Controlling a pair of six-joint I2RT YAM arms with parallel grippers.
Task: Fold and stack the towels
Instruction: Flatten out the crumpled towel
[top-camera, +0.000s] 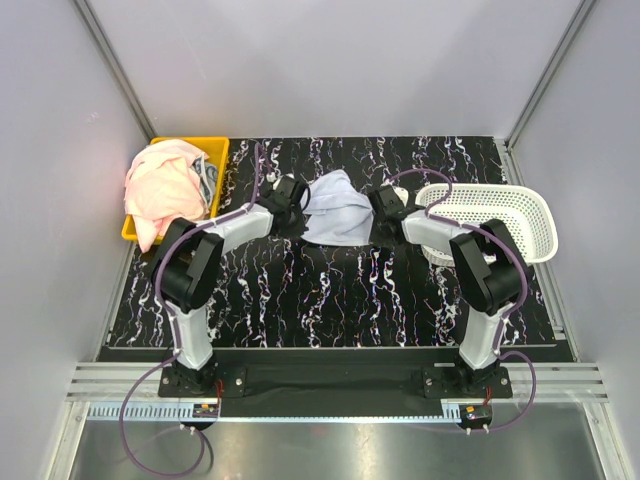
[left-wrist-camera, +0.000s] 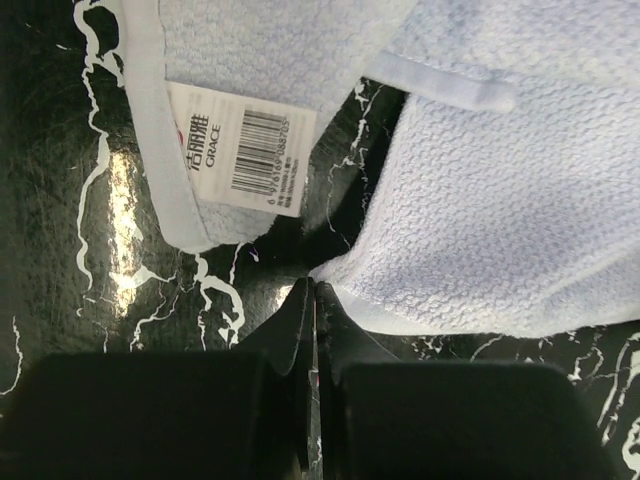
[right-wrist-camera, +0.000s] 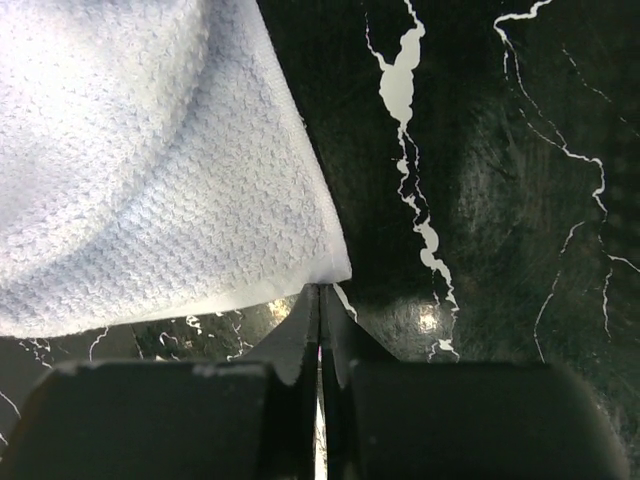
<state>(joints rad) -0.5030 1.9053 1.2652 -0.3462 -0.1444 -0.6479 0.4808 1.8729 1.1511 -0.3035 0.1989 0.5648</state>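
Lab robot cell: plain grey panels (top-camera: 330, 60), aluminium framing (top-camera: 108, 62).

1x pale blue towel (left-wrist-camera: 500, 200), corner pinched in left gripper (left-wrist-camera: 314, 298), jaws closed. Barcode label (left-wrist-camera: 245, 148) w/ "GRACE" at hem. Blk marbled tabletop (left-wrist-camera: 60, 300) behind.

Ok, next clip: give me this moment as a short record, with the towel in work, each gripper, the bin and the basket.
towel in work: pale blue towel, spread between both grippers over the black marbled table
left gripper: shut on one corner of it
right gripper: shut on another corner
label: barcode tag showing on the towel
yellow bin: far left, pink towels heaped in it, hanging over its rim
white mesh basket: far right
folded stack: none visible
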